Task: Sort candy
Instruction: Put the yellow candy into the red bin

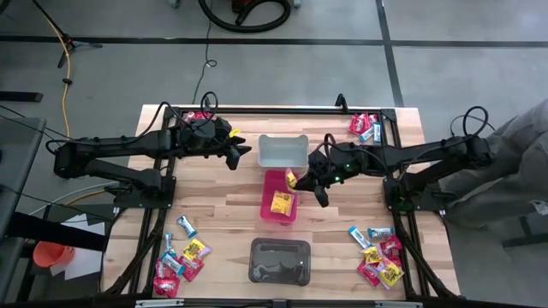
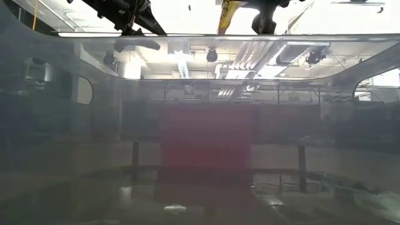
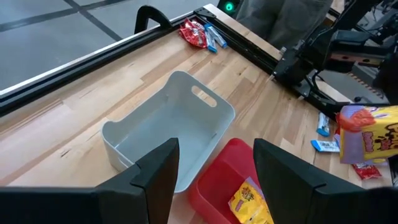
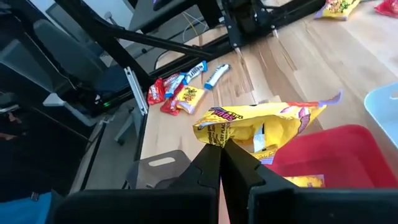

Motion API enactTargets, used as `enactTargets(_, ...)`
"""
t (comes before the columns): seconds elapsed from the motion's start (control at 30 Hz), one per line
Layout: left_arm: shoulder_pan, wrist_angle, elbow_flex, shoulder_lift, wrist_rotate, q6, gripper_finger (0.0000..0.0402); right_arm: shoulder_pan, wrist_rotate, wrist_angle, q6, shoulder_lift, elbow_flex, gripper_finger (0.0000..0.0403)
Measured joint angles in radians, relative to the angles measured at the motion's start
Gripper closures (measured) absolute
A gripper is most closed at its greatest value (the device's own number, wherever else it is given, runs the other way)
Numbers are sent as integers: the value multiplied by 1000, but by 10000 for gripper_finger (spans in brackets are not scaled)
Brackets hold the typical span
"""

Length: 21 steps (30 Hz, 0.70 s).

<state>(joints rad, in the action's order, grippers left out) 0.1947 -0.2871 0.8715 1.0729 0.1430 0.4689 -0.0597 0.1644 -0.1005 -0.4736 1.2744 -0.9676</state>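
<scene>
Two dark robot arms
Black cables loop along each arm (image 1: pixel 111 158); the flat fingers (image 3: pixel 158 171) are black too.

yellow candy packet (image 4: pixel 258 127) pinched, hanging crumpled above pink bin | second yellow packet (image 1: pixel 281 202) flat inside bin | mixed candy heaps (image 1: pixel 377 261) at desk corners

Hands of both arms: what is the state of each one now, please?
Left hand: open, empty, near the grey bin.
Right hand: closed on a yellow candy packet above the pink bin.
</scene>
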Motion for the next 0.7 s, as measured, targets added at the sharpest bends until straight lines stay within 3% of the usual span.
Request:
enactTargets(0.17, 0, 0, 0, 0, 0, 0, 206, 1, -15, 21, -24, 32, 0, 401)
enactTargets(0.3, 0, -1, 0, 0, -2, 0, 206, 1, -32, 21, -42, 77, 0, 372)
enactTargets(0.5, 0, -1, 0, 0, -2, -1, 206, 8, -51, 37, -98, 129, 0, 265)
enactTargets(0.7, 0, -1, 0, 0, -2, -1, 206, 7, -33, 39, -37, 123, 0, 160)
